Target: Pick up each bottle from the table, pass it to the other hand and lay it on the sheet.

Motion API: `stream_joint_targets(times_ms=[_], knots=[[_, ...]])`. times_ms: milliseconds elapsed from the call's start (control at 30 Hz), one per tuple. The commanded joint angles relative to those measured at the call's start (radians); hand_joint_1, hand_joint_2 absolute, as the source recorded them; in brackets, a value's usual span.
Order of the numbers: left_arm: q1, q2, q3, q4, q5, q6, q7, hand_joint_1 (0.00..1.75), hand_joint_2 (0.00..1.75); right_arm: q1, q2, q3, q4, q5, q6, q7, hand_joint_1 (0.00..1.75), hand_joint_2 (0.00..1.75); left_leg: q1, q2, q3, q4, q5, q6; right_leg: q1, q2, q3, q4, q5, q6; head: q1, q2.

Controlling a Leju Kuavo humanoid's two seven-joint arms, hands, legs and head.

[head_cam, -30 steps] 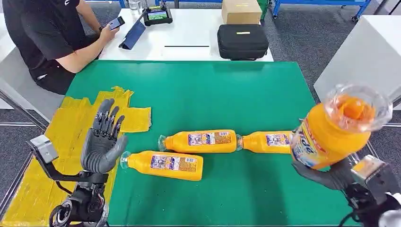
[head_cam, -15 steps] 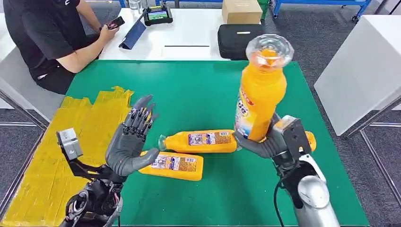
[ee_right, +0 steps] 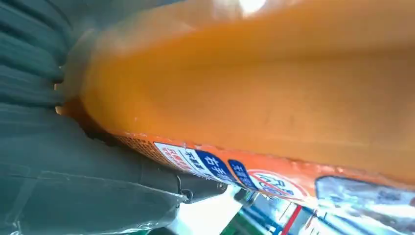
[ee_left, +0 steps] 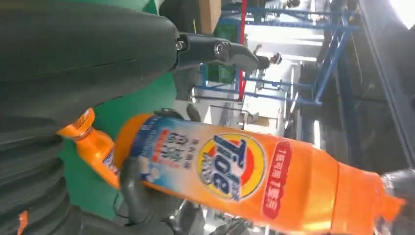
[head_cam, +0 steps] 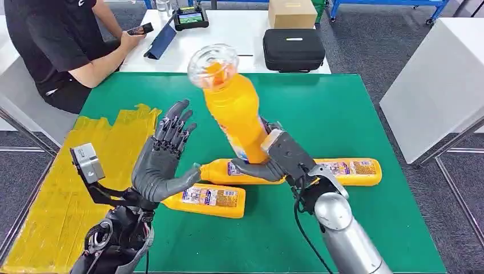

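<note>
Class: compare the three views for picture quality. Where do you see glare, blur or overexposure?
Head view: even lighting, sharp; the held bottle shows slight motion softness at its clear cap. Left wrist view: the bottle's label is readable, but the background windows are blown out white. Right wrist view: the bottle sits too close, soft and out of focus, with a bright glare spot on it.

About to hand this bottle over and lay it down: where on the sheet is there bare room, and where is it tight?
The crumpled yellow sheet lies bare from the green table mat's left edge to the open left robot hand. Tight: three orange plastic bottles lie mid-mat below the right robot hand.
</note>
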Motion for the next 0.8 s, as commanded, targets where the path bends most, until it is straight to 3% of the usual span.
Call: stream_joint_targets(times_ms=[33,367,567,600,633,667,800], knots=[[-0.091,-0.003,-0.036,0.036,0.023,0.067,0.025,0.0,1.75,-0.169,0.096,0.208,0.198,0.057,0.037,0.026,1.75,1.75,0.0,0.005,0.001,0.001,-0.001,-0.004,0.0,0.003,0.0,0.001,0.0,0.0,0.0,0.0],[-0.105,-0.009,-0.052,0.044,0.048,0.102,0.047,0.0,1.75,-0.162,0.094,0.423,0.219,0.116,0.021,0.038,1.75,1.75,0.001,0.002,0.003,-0.001,0.0,-0.005,0.0,0.0,0.003,0.0,-0.001,0.001,0.0,0.0],[-0.089,-0.009,-0.016,0.051,0.095,0.128,0.041,0.03,1.75,-0.168,0.085,0.617,0.309,0.121,0.065,-0.008,1.75,1.75,0.0,0.002,0.003,-0.002,0.0,-0.004,0.0,0.0,0.002,-0.001,0.0,0.0,0.0,0.0],[-0.086,-0.008,-0.014,0.051,0.102,0.128,0.039,1.01,1.75,-0.17,0.085,0.629,0.319,0.118,0.065,-0.011,1.75,1.75,0.001,0.002,0.002,-0.002,0.0,-0.003,0.0,0.0,0.002,-0.001,0.0,0.0,0.0,0.0],[-0.084,-0.007,-0.012,0.05,0.106,0.126,0.037,1.62,1.75,-0.171,0.085,0.634,0.324,0.113,0.06,-0.015,1.75,1.75,0.0,0.001,0.004,-0.003,0.0,-0.005,0.0,-0.001,0.003,-0.002,0.0,0.0,0.0,0.0],[-0.084,-0.006,-0.012,0.05,0.106,0.126,0.037,1.75,1.75,-0.173,0.083,0.633,0.325,0.113,0.06,-0.015,1.75,1.75,0.001,0.0,0.002,-0.002,0.0,-0.004,0.0,-0.001,0.002,-0.001,0.0,0.0,0.0,0.0],[-0.074,-0.004,-0.005,0.043,0.108,0.125,0.031,1.75,1.75,-0.175,0.071,0.609,0.313,0.109,0.053,-0.013,1.75,1.75,0.001,-0.001,0.0,-0.001,0.001,-0.003,0.0,-0.003,-0.001,-0.001,0.0,0.0,0.0,0.0]])
